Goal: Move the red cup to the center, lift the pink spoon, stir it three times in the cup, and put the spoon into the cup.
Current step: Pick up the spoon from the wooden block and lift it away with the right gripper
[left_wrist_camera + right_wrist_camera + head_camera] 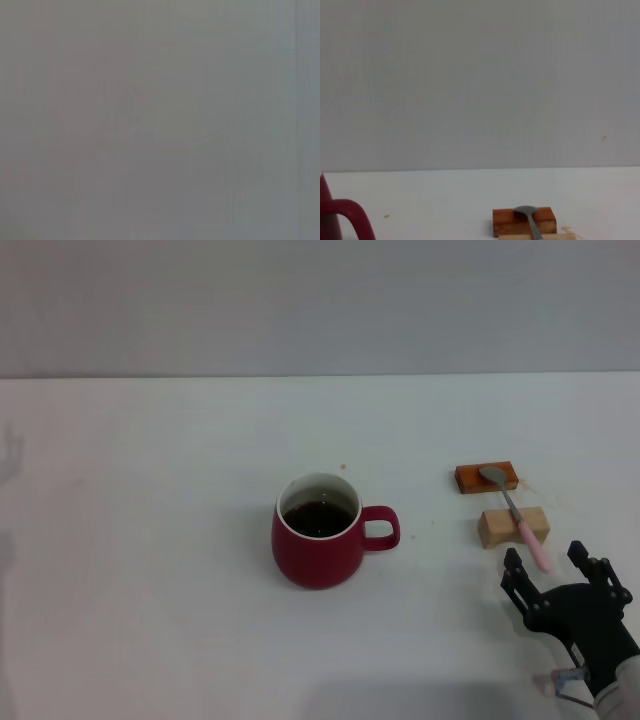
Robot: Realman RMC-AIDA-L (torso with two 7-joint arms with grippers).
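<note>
Right tool (548,557) (fingers spread) beside pink spoon (520,520).

- We note a white tabletop (150,540), grey wall (320,300) behind.
- Reddish-brown wooden block (470,478) lies flat, toward the right.
- Pale wooden block (497,528) sits just nearer than it, apart.
- Small specks on the tabletop around both blocks.
</note>
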